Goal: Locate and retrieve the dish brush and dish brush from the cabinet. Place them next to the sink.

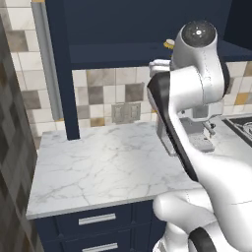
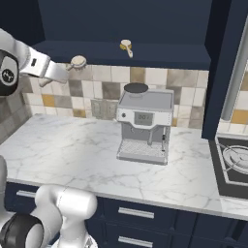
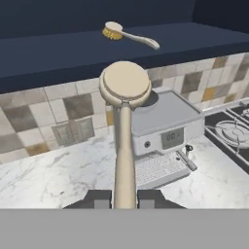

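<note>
We are gripping the tan wooden dish brush (image 3: 125, 116) out in the air
Our gripper (image 3: 124, 198) is clamping its handle, with the round head pointing away, above the marble tabletop (image 2: 72, 155) and left of the coffee machine (image 2: 144, 123); the yellow-bristled dish brush (image 3: 127, 35) is lying on the navy cabinet (image 2: 145, 19) shelf

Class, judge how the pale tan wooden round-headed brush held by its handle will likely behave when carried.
The pale tan wooden brush looks stiff: its handle runs straight from the gripper. Probably light, being slim. Its round head sits far from the grip, so it might swing.
</note>
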You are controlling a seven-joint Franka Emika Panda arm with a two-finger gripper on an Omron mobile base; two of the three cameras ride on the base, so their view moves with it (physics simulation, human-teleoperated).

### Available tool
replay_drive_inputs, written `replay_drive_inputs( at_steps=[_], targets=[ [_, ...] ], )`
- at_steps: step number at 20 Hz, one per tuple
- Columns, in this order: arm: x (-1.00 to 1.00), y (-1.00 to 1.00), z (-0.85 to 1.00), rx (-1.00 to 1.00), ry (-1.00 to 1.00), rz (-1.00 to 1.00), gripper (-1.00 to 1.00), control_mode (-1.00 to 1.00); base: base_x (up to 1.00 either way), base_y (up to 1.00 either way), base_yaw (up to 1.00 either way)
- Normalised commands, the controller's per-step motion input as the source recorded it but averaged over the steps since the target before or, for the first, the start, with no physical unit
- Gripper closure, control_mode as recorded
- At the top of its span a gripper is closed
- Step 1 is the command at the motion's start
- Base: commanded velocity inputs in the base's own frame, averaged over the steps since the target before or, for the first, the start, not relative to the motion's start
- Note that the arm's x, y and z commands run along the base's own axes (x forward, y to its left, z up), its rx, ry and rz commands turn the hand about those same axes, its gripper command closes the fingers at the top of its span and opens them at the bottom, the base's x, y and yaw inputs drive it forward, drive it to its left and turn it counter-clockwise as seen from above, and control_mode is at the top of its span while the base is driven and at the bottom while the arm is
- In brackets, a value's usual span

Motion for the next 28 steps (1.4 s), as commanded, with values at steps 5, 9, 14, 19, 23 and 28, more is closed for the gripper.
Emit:
replay_drive_inputs(
  at_steps=[5, 9, 14, 19, 23, 28],
  targets=[
    [-0.80, -0.02, -0.31, 0.05, 0.12, -0.08, 1.00, -1.00, 0.00, 0.00, 0.00],
    [-0.52, -0.12, -0.33, 0.08, 0.09, 0.00, 1.00, -1.00, 0.00, 0.00, 0.00],
    [-0.35, -0.10, -0.45, 0.07, 0.10, 0.01, 1.00, -1.00, 0.00, 0.00, 0.00],
    [-0.10, -0.27, -0.33, 0.09, 0.11, 0.08, 1.00, -1.00, 0.00, 0.00, 0.00],
    [0.00, -0.08, -0.03, 0.02, 0.03, 0.02, 1.00, -1.00, 0.00, 0.00, 0.00],
    [0.00, 0.00, 0.00, 0.00, 0.00, 0.00, 1.00, -1.00, 0.00, 0.00, 0.00]
  ],
)
